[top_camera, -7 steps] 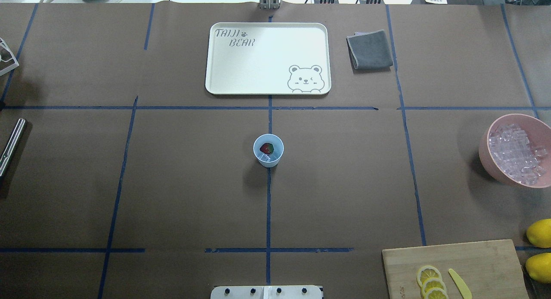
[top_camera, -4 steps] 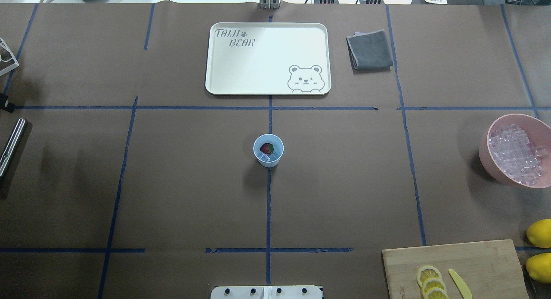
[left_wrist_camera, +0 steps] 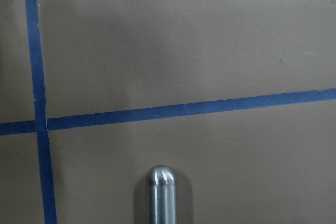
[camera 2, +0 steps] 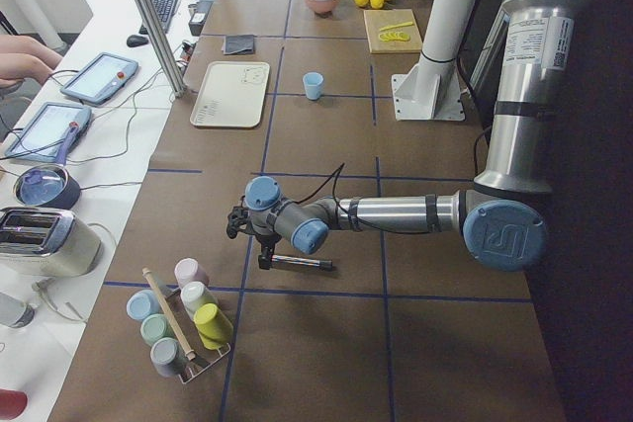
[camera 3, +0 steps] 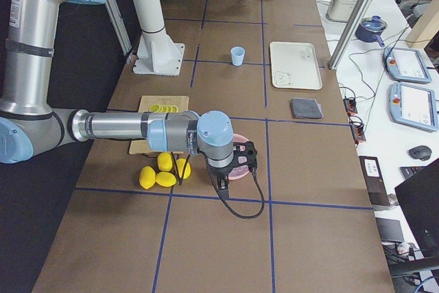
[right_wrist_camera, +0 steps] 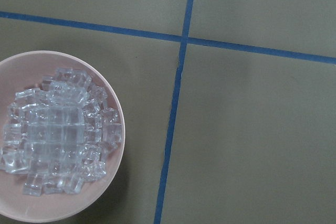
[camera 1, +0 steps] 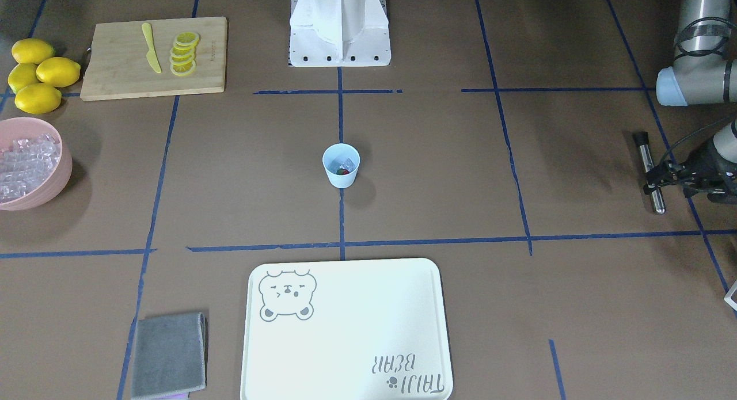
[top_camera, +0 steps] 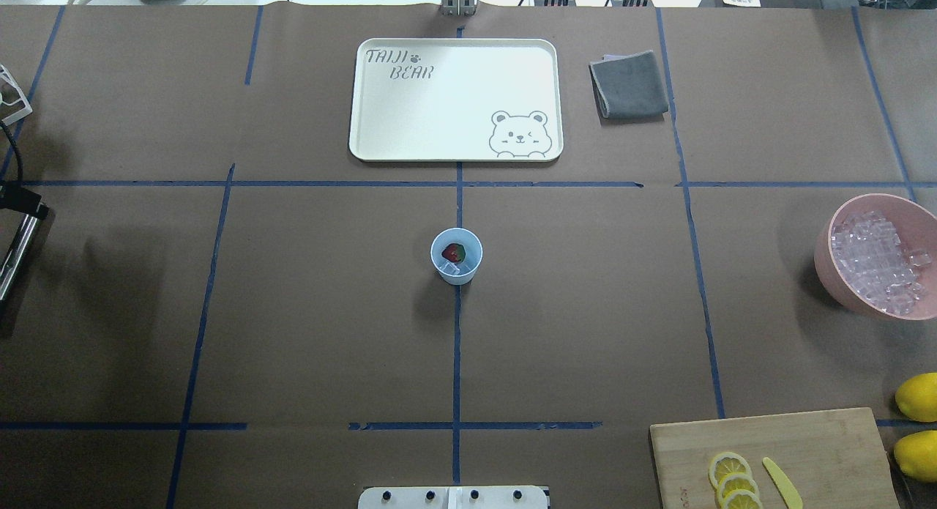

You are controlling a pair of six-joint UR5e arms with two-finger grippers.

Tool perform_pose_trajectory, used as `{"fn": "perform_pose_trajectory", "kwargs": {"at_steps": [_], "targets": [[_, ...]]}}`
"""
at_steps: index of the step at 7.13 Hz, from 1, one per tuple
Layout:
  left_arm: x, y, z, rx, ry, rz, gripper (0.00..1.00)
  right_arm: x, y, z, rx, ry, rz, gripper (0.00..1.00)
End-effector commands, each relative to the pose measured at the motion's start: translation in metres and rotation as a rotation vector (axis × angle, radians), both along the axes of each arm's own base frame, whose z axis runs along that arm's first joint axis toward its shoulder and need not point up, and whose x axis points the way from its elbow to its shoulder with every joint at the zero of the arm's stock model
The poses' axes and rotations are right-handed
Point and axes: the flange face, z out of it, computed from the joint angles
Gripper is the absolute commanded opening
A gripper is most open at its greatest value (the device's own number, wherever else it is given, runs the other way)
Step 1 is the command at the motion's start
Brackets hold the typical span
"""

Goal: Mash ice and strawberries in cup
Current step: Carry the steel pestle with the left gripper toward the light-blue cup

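The light blue cup stands at the table's middle, also in the front view. It holds the red strawberry and a clear ice cube. A metal rod lies at the table's far left. My left gripper hovers over the rod with its fingers apart and nothing in them. The left wrist view shows the rod's rounded tip. My right gripper hangs beside the pink bowl of ice, far from the cup. I cannot tell if it is open or shut.
The pink bowl sits at the right edge. A cream tray and grey cloth lie at the back. A cutting board with lemon slices, a yellow knife and lemons is near right.
My left gripper has come in at the overhead view's left edge, over the rod's far end. Its shadow has spread across the left of the table. The cup has not moved.
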Motion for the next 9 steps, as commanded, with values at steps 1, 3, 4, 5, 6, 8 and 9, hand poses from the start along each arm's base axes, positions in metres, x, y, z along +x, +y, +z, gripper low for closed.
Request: {"fn": "perform_pose_trajectory", "kwargs": {"at_steps": [1, 3, 4, 5, 6, 8, 9], "targets": [[0.011, 0.004, 0.011, -0.009, -0.025, 0.015, 0.95, 0.000, 0.000, 0.000, 0.001, 0.001, -0.001, 0.99], [0.018, 0.007, 0.016, -0.016, -0.029, 0.031, 0.92, 0.000, 0.001, 0.001, -0.001, 0.001, -0.001, 0.99], [0.018, 0.008, 0.019, -0.021, -0.032, 0.031, 0.91, 0.000, 0.001, 0.001, -0.002, 0.001, -0.001, 0.99], [0.022, 0.008, 0.018, -0.022, -0.032, 0.036, 0.83, 0.000, 0.001, 0.001, -0.002, 0.001, -0.001, 0.99], [0.022, 0.008, 0.019, -0.024, -0.033, 0.036, 0.38, 0.000, 0.001, 0.001, -0.002, 0.001, -0.001, 0.99], [0.024, 0.006, 0.014, -0.011, -0.022, 0.048, 0.00, 0.000, 0.001, 0.001, -0.002, 0.001, -0.001, 0.99], [0.024, 0.004, 0.011, -0.010, -0.021, 0.048, 0.00, 0.000, 0.001, 0.001, -0.002, 0.001, 0.000, 0.99]]}}
